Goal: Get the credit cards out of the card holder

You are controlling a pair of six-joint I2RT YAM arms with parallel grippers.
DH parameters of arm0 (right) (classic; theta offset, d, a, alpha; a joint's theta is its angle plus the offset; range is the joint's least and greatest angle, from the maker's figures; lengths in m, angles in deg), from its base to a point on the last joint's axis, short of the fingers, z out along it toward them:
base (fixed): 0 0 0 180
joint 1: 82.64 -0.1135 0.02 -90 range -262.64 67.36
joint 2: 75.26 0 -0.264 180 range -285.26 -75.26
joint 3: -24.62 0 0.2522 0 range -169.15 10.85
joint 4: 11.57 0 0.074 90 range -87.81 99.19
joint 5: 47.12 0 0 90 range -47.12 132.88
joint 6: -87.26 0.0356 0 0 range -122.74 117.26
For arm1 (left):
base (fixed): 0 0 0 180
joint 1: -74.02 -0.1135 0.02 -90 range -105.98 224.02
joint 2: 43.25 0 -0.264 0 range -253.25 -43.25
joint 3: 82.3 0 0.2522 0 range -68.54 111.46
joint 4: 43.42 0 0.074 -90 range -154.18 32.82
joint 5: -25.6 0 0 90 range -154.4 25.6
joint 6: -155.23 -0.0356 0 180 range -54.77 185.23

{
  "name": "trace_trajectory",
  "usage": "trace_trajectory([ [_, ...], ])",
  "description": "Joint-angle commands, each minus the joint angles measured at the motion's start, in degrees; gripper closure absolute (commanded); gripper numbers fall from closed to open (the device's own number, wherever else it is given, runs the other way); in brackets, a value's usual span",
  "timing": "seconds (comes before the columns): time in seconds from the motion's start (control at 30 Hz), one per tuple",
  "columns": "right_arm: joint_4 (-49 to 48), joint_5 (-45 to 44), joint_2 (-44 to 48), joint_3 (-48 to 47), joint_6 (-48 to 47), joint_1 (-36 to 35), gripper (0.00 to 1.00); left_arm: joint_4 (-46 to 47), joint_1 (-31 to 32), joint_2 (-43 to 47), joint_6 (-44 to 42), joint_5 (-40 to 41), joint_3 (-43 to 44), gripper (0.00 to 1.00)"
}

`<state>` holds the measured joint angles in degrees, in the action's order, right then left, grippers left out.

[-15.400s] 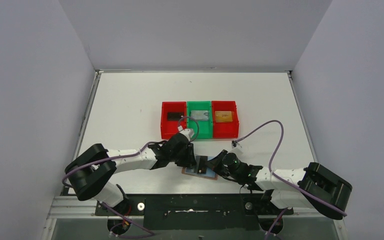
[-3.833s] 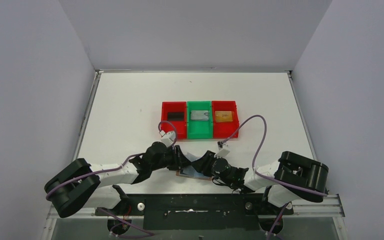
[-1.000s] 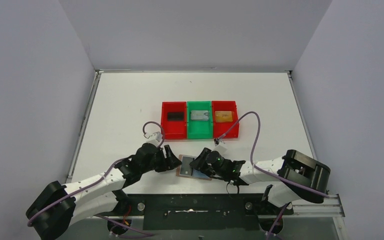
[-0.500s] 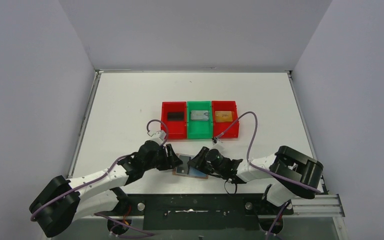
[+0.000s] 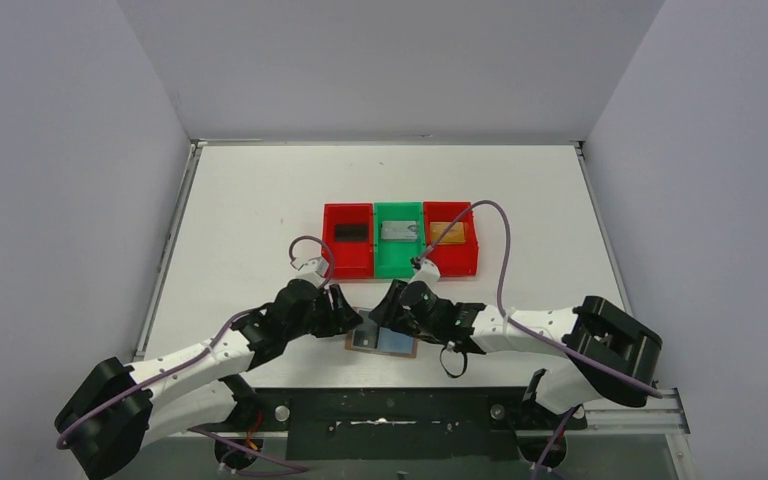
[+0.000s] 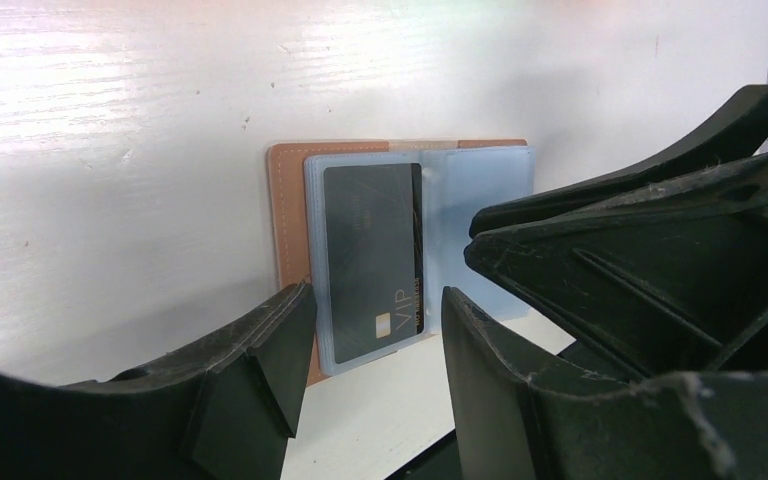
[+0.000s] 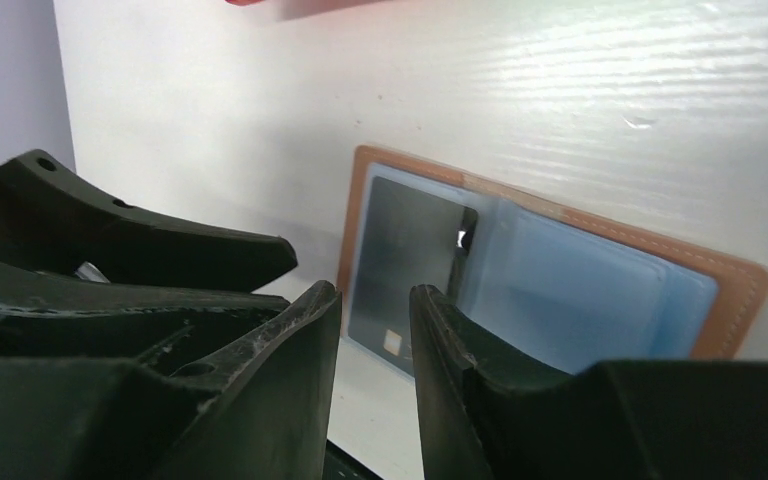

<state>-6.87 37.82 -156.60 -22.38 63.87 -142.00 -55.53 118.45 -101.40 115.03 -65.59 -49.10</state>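
The small tan-brown leather bifold card holder (image 5: 392, 343) lies opened flat at 6 o'clock on the white surface (image 5: 260, 200), its pale blue pockets facing up, likely so that both arms can get at them from either side. One thin black credit card (image 6: 375, 262), marked "VIP", sits in the pocket on the 9 o'clock half. The pocket on the 3 o'clock half looks empty, though the plastic hides any detail. The left end effector (image 6: 377, 310) hangs low at the holder's 9 o'clock edge, its fingers a moderate gap apart and gripping nothing, lined up with the card as if to pinch and draw it out. The right end effector (image 7: 375, 295) comes in from 3 o'clock above the holder, its fingers only a narrow gap apart and empty, probably placed to press the leather down while the card slides. At 12 o'clock from the holder stand three touching bins. The red plastic bin (image 5: 328, 245) at 9 o'clock holds a black card (image 5: 350, 232), the green plastic bin (image 5: 400, 262) a silver-grey card (image 5: 400, 231), and the second red plastic bin (image 5: 450, 262) a gold-orange card (image 5: 448, 232).
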Motion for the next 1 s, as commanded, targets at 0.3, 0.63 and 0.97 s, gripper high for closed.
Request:
trace_trajectory([
  [0.3, -3.65, 2.40, -5.63, 1.09, 4.06, -0.29, 0.69, 2.13, -0.04, -1.94, -2.76, -2.28, 3.22, 0.51],
  [0.63, -6.48, 2.39, -7.03, 4.26, 6.71, -0.20, 0.74, 2.70, 0.39, -8.84, -5.00, -5.48, 5.97, 0.56],
  [0.97, -5.48, 1.78, -5.81, 4.40, 6.39, -0.03, 0.79, 1.65, 1.30, -12.24, -5.59, -4.92, 6.38, 0.80],
])
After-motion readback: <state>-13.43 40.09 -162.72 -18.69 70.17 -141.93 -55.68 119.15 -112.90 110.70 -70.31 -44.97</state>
